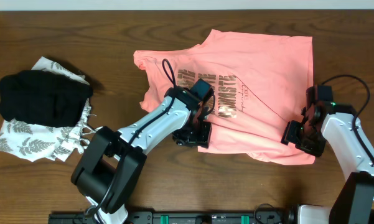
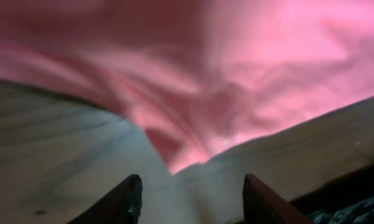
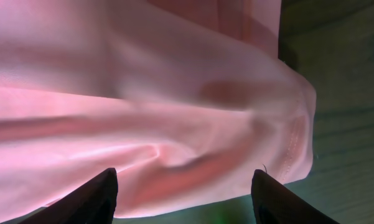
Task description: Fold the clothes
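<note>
The salmon-pink T-shirt (image 1: pixel 255 74) with bronze lettering lies partly folded on the wooden table, right of centre. My left gripper (image 1: pixel 193 135) is open at the shirt's front left corner; in the left wrist view its fingers (image 2: pixel 190 193) straddle bare wood just short of a pink corner (image 2: pixel 187 155). My right gripper (image 1: pixel 302 138) is open at the shirt's front right corner; in the right wrist view its fingers (image 3: pixel 183 199) span the pink hem (image 3: pixel 174 155). Neither gripper holds fabric.
A black folded garment (image 1: pixel 43 96) lies on a white garment with grey leaf print (image 1: pixel 34 140) at the left of the table (image 1: pixel 236 186). A black cable (image 1: pixel 169 71) loops over the shirt's left part.
</note>
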